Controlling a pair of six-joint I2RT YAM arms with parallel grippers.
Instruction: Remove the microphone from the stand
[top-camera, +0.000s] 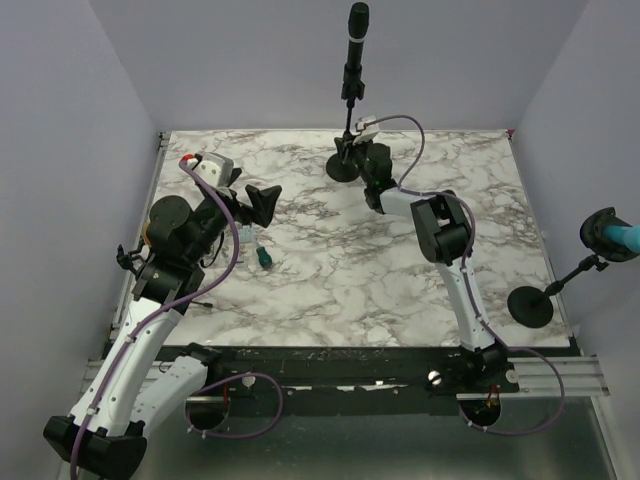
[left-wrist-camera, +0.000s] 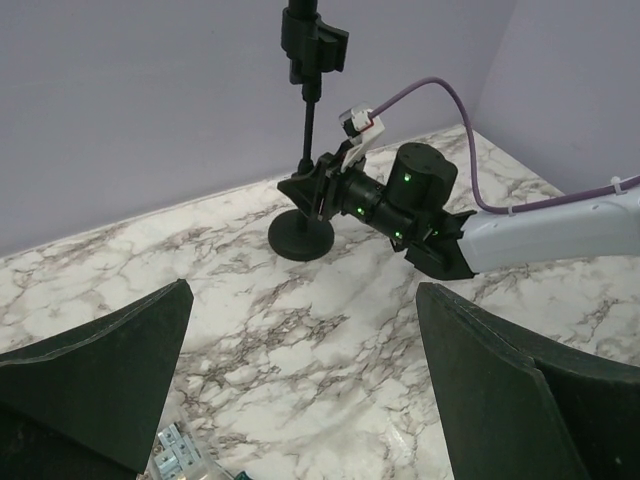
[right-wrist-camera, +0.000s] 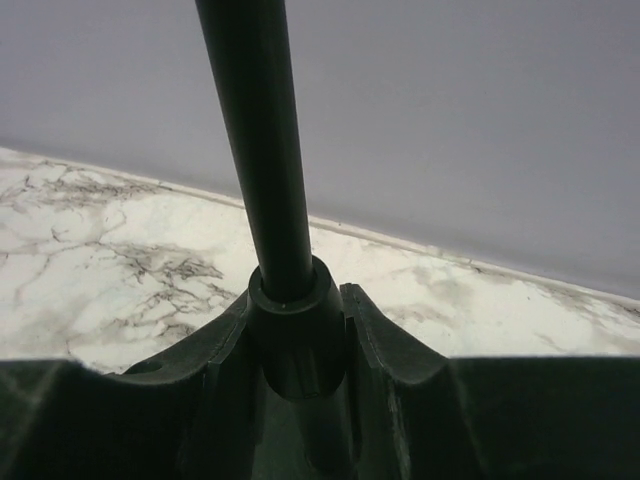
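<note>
Marble table (top-camera: 330, 270) bears the stand (top-camera: 343, 168), right tool (top-camera: 354, 152) clamped low on it, microphone (top-camera: 357, 30) well above.

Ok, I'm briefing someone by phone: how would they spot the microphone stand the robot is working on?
Find the marble table, then the middle of its far edge. The stand there rises from a round black base, the right gripper around its pole. It carries an all-black microphone, unlike the right-edge stand with its blue microphone.
</note>
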